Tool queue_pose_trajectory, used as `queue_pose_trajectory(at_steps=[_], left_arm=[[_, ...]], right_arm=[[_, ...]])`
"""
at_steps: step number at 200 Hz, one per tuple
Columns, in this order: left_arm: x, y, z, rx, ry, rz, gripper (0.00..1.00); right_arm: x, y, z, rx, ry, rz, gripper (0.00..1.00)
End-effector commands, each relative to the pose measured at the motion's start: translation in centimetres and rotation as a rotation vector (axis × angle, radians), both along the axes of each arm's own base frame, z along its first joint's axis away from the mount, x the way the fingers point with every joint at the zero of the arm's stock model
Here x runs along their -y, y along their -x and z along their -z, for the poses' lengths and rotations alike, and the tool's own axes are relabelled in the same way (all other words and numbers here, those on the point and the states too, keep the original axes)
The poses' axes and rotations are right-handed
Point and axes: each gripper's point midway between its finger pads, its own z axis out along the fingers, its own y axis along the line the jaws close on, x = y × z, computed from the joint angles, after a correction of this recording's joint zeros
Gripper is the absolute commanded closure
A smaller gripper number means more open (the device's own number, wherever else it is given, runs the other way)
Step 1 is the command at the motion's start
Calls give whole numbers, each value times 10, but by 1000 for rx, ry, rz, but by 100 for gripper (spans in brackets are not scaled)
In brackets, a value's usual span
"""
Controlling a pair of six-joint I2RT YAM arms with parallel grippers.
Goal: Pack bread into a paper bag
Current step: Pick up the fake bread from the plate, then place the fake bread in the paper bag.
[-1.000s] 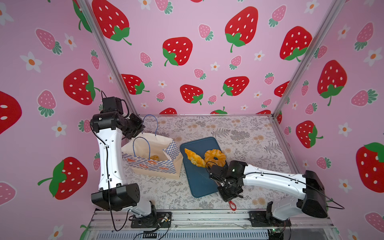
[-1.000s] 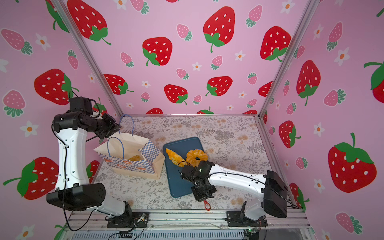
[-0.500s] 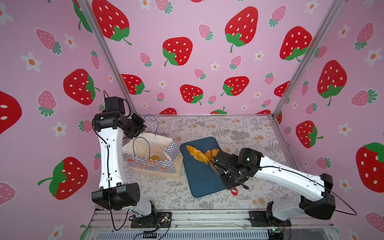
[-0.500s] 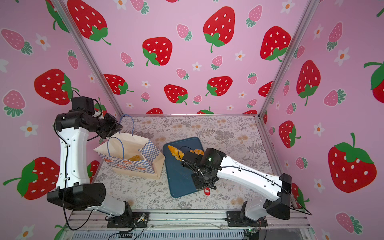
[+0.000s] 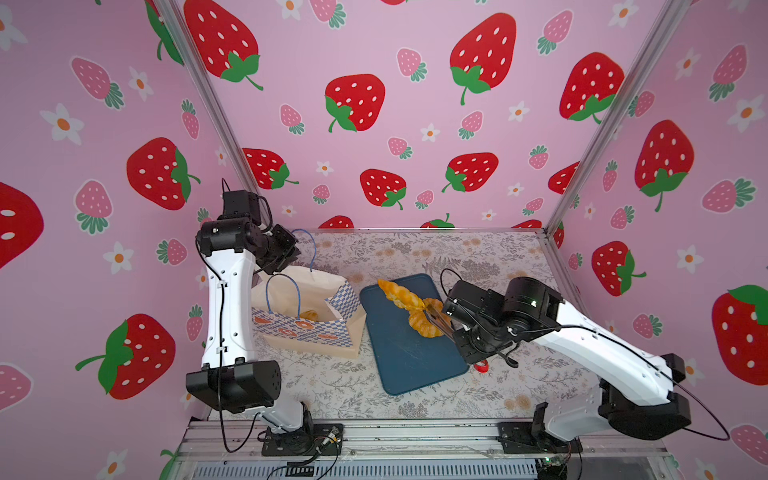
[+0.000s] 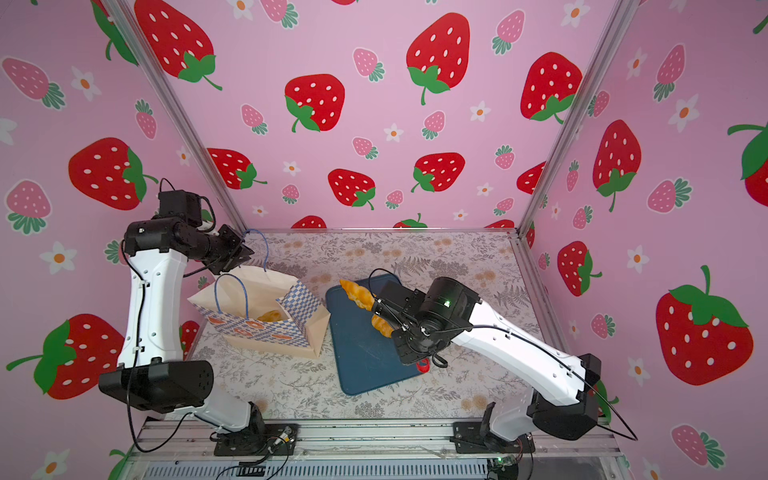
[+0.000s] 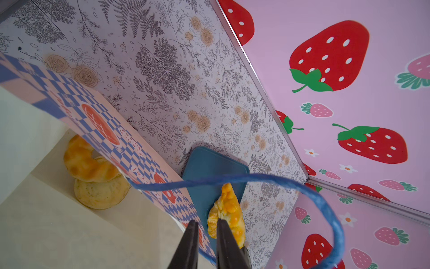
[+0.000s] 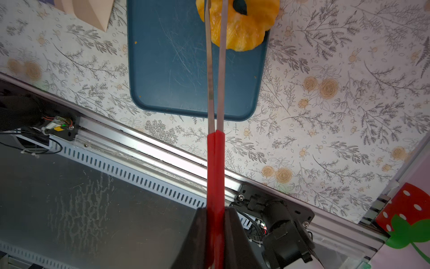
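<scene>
- Lifting the croissant off the tray [image 5: 407, 365], your right hand [image 8: 215, 210] stayed clamped on the tongs [image 8: 215, 163] — twisted ring left behind.
- Your left hand [image 7: 207, 227] pinched the paper bag's [image 5: 307, 332] handle [image 7: 256, 178] — mouth open, ready.

Croissant now aloft in tongs [image 8: 215, 163]

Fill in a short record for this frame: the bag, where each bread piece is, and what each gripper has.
bag: paper bag standing, mouth open, beside the blue tray
in bag: twisted ring; round bun
on tray: other twisted ring
in tongs: croissant, pinched by the red-handled tongs
left gripper: shut on the bag's blue cord handle
right gripper: shut on the tongs
not yet bagged: two pieces
</scene>
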Motion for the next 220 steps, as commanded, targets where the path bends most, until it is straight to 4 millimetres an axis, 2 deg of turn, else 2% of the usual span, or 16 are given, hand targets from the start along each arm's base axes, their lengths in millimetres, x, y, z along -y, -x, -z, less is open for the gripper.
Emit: queue_pose_trajectory(at_steps=[1, 31, 56, 118, 143, 180, 220], left_arm=[[0, 1, -14, 38, -21, -9, 80], [0, 3, -14, 37, -34, -15, 80], [-1, 4, -15, 39, -40, -18, 80], [-8, 5, -17, 50, -76, -48, 80], [-12, 6, -30, 101, -96, -67, 80], [-12, 7, -59, 214, -105, -83, 76], [-18, 13, -78, 274, -140, -116, 74]], right_arm=[[19, -2, -21, 47, 37, -11, 100], [16, -8, -53, 101, 2, -35, 100], [7, -7, -77, 129, -97, -53, 100], [-9, 0, -103, 165, -209, -114, 100], [-23, 3, -108, 180, -247, -159, 100], [-27, 10, -113, 196, -269, -194, 100], [-31, 20, -121, 216, -305, -243, 100]])
